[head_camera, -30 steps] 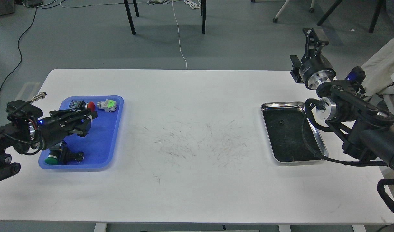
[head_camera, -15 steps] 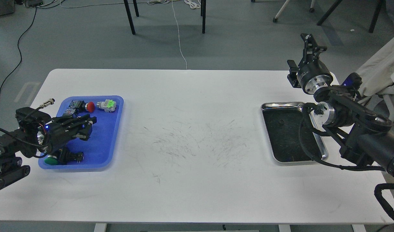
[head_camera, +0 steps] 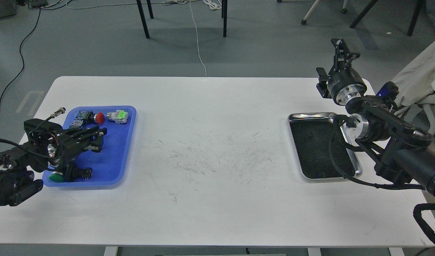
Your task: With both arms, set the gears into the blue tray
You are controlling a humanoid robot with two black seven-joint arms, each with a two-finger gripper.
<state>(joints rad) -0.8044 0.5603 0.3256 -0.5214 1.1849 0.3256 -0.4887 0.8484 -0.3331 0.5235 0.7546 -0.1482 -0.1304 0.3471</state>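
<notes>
one shallow blue plastic tray (head_camera: 112,167) holds three push-button switches: a red-capped one (head_camera: 96,117), a green-lit white one (head_camera: 118,116), a green-capped one (head_camera: 66,175). one shiny steel tray (head_camera: 311,116), two black arms.

Left pincer (head_camera: 98,139) low, pointing right, opening unclear. Right pincer (head_camera: 340,48) raised, pointing up, opening unclear.

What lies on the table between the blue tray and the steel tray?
Nothing: in the head view, only bare white table with dark scuff marks separates the blue tray from the steel tray.
</notes>
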